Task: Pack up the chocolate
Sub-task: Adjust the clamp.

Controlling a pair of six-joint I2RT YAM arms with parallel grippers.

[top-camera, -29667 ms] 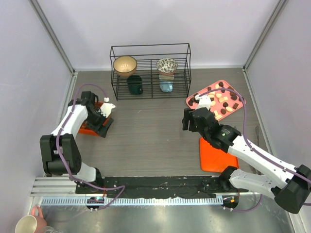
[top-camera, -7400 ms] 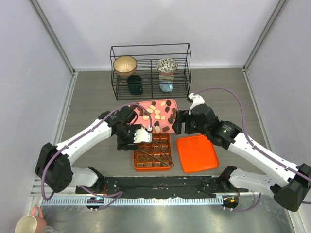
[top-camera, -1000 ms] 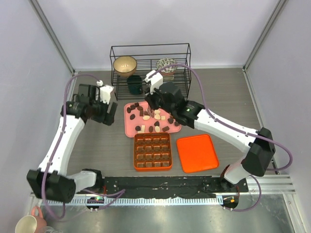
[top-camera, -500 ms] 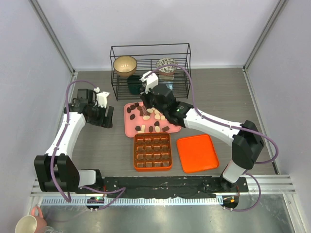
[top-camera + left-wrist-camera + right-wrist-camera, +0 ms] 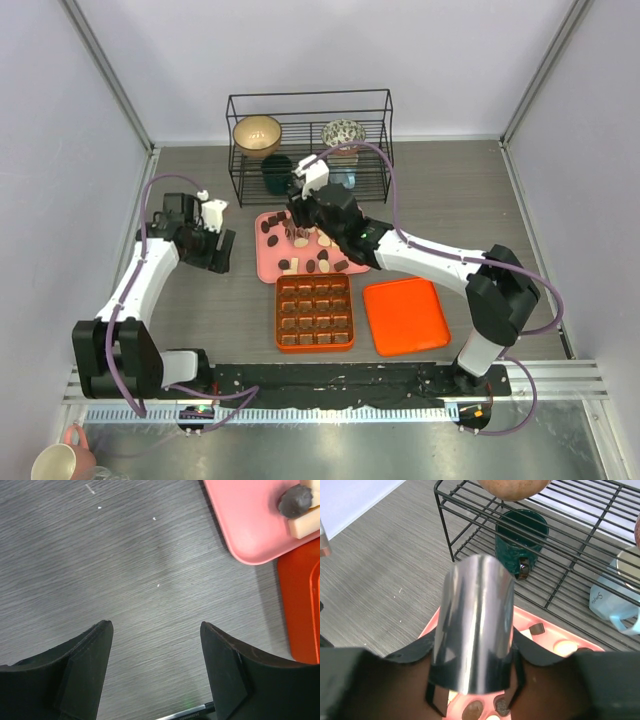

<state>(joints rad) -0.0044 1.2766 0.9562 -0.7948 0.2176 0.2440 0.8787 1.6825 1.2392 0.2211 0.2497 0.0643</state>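
Note:
Several small pieces of chocolate [image 5: 322, 262], dark brown, tan and cream, lie scattered on a pink tray [image 5: 265, 262]. My right gripper [image 5: 299, 222] hangs over the tray's far left part, shut on a pair of shiny metal tongs [image 5: 475, 620] that point down at the pieces. Two dark pieces [image 5: 472, 711] show under the tongs. My left gripper [image 5: 155, 627] is open and empty above bare table, left of the tray's corner [image 5: 250, 525]. A dark piece [image 5: 296, 500] and a cream one [image 5: 305, 524] lie near that corner.
An orange gridded box [image 5: 314, 312] stands just in front of the tray, with its flat orange lid [image 5: 405, 315] to the right. A black wire rack [image 5: 310, 145] at the back holds two bowls, a green mug [image 5: 522, 530] and a light blue mug [image 5: 620, 605].
My right gripper has shifted left over the tray with the tongs. My left gripper has moved slightly nearer and stays beside the tray.

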